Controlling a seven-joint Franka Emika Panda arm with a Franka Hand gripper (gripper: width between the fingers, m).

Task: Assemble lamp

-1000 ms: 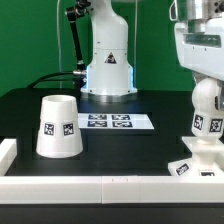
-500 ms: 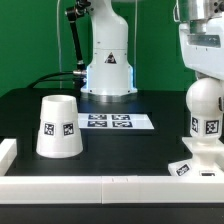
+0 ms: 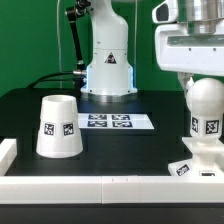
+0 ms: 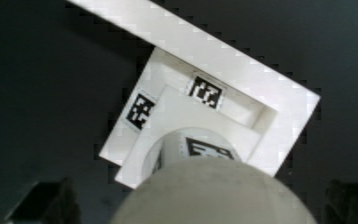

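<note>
The white ball bulb [image 3: 207, 100] stands on the stem of the square lamp base [image 3: 192, 166] at the exterior view's right, with tags on stem and base. My gripper [image 3: 203, 80] is around the bulb, open, holding nothing. In the wrist view the bulb [image 4: 211, 190] fills the space between my dark fingers [image 4: 48, 200], with a gap on each side, and the base [image 4: 202, 105] lies beyond it. The tapered shade [image 3: 58, 127] stands mouth down on the table at the exterior view's left, far from my gripper.
The marker board [image 3: 118, 122] lies flat in the middle, in front of the arm's pedestal [image 3: 108, 70]. A white rail [image 3: 90, 185] runs along the near table edge, with a raised end [image 3: 7, 152] at the exterior view's left.
My gripper has turned, still around the bulb. The bulb stays on the base stem. The shade has not moved.
</note>
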